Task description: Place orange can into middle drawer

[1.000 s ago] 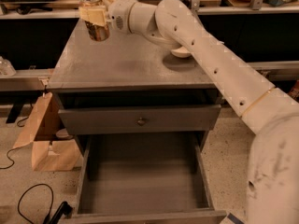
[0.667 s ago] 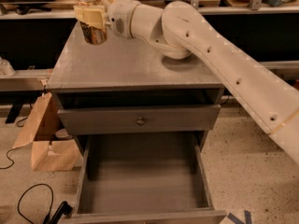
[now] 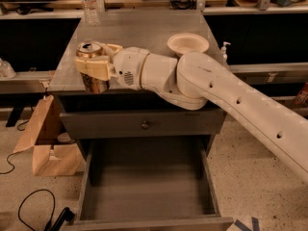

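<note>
The orange can (image 3: 92,83) is copper-orange with a silver top and pull tab. It is held upright in my gripper (image 3: 96,67), whose pale fingers (image 3: 91,67) wrap round its upper half. The can hangs over the front left corner of the grey cabinet top (image 3: 144,32). The middle drawer (image 3: 147,186) is pulled wide open below, a deep grey box with a flat bare floor. The can is above and to the left of the drawer's opening. My white arm (image 3: 231,100) reaches in from the lower right across the cabinet front.
A shallower shut drawer front with a small round knob (image 3: 144,125) sits above the open drawer. A pale bowl (image 3: 187,43) and a clear plastic bottle (image 3: 89,6) stand on the cabinet top. A cardboard box (image 3: 43,138) and black cables (image 3: 29,206) lie on the floor left.
The gripper has carried the can forward and down, from over the back left of the cabinet top to its front left edge.
</note>
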`<control>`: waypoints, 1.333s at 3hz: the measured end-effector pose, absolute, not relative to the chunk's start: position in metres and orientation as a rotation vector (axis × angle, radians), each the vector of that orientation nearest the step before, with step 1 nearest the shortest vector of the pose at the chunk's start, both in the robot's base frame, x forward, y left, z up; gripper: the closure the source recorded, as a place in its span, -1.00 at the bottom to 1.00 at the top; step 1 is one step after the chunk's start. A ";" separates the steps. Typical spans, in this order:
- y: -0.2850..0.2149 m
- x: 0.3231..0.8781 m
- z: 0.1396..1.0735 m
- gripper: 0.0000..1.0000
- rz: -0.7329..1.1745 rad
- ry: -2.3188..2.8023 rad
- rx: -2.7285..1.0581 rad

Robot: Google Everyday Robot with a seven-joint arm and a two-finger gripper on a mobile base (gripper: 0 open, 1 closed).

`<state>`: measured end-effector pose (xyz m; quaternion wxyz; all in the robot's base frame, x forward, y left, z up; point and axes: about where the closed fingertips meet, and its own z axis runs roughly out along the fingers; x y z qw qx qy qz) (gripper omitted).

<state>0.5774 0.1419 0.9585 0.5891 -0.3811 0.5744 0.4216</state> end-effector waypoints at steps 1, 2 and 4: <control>0.144 0.579 0.957 1.00 0.988 1.337 -0.890; 0.153 0.587 0.948 1.00 1.014 1.337 -0.899; 0.169 0.550 0.811 1.00 1.134 1.327 -1.057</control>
